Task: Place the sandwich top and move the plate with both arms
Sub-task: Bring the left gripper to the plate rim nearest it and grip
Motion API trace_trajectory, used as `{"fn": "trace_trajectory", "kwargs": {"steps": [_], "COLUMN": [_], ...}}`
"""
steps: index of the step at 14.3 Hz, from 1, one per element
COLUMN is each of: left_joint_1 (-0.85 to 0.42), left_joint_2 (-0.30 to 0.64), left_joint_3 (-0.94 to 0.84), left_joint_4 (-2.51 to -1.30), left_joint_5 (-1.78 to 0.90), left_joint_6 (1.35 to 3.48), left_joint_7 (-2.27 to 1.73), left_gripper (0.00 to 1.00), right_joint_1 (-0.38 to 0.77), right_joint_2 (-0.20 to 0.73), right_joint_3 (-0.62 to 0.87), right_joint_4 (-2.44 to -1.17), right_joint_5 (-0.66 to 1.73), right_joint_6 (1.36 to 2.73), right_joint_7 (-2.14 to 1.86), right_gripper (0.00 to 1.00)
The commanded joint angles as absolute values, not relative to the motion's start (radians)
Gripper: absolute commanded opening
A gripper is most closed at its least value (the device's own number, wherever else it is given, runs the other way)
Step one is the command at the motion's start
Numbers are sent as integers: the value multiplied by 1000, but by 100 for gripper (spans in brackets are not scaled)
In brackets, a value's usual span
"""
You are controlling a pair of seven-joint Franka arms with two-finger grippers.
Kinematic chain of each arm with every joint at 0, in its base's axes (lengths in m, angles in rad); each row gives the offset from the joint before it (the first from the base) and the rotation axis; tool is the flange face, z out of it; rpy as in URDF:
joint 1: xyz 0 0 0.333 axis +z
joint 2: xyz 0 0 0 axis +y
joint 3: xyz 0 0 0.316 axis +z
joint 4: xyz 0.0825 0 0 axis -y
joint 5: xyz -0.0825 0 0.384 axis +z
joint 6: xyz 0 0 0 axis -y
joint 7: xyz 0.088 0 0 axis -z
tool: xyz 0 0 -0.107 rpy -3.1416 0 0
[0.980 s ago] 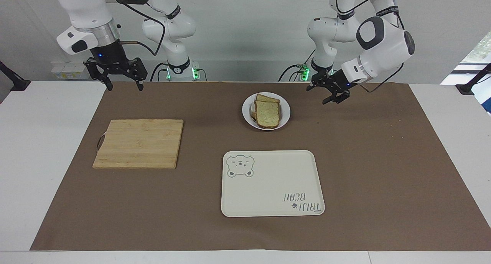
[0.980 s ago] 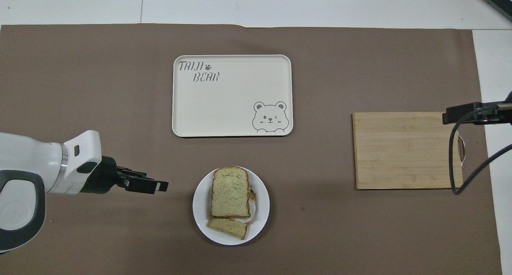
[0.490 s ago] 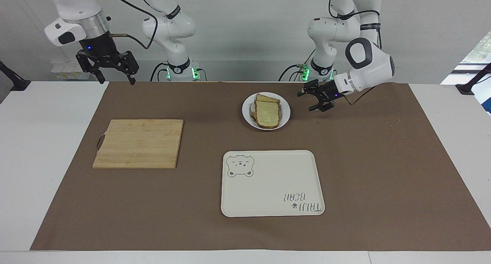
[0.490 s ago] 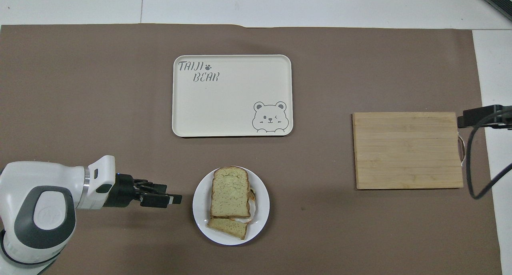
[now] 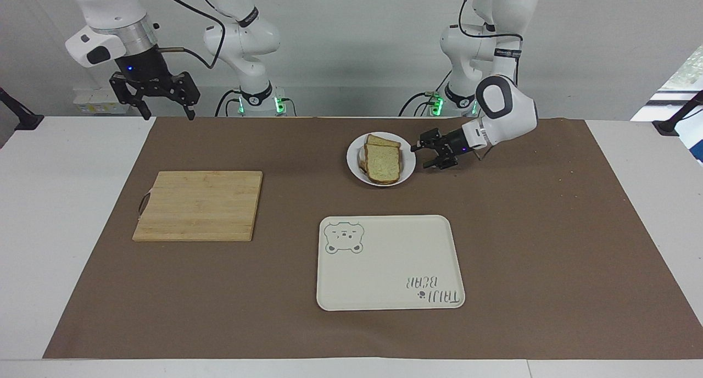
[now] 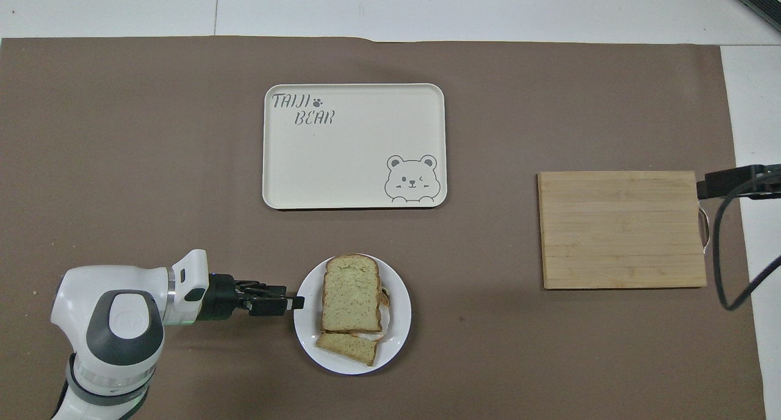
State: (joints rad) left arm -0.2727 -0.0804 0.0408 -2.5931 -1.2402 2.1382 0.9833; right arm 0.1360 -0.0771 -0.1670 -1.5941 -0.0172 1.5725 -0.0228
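The plate [image 5: 381, 159] with the sandwich top [image 5: 382, 164], upper centre of the facing frame, was noted immediately frame-left of the spread left claw [image 5: 428, 154], while the spread right claw [image 5: 152, 94] was held high at upper left.

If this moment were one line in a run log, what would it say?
left hand: open, at rim of plate | right hand: open, waiting raised | sandwich top: on plate | tray: bare
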Motion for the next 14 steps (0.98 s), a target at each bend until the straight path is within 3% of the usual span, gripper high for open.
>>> {"fn": "trace_trajectory", "kwargs": {"steps": [1, 9, 12, 13, 14], "left_joint_1": [-290, -319, -339, -347, -359], "left_joint_2": [1, 0, 0, 0, -3], "left_joint_3": [55, 54, 55, 55, 55], "left_joint_4": [-2597, -2599, -2611, -2611, -2614], "left_joint_5": [-1307, -1359, -1359, -1359, -1359], "left_joint_6": [2161, 2155, 2152, 2152, 2158], "left_joint_7": [1091, 1088, 1085, 1081, 1081], "left_gripper": [82, 60, 34, 12, 0], "right_joint_1": [124, 54, 60, 61, 64], "right_joint_2": [-94, -87, -87, -95, -100], "right_joint_3": [-160, -120, -121, -121, -121], "right_joint_4": [-1609, -1601, -1601, -1611, -1620], "right_joint_5": [-21, -12, -11, -9, -9], "right_joint_6": [1566, 1565, 1566, 1566, 1566], "right_joint_7": [-48, -49, -46, -41, -41], "right_gripper": [100, 100, 100, 100, 100]}}
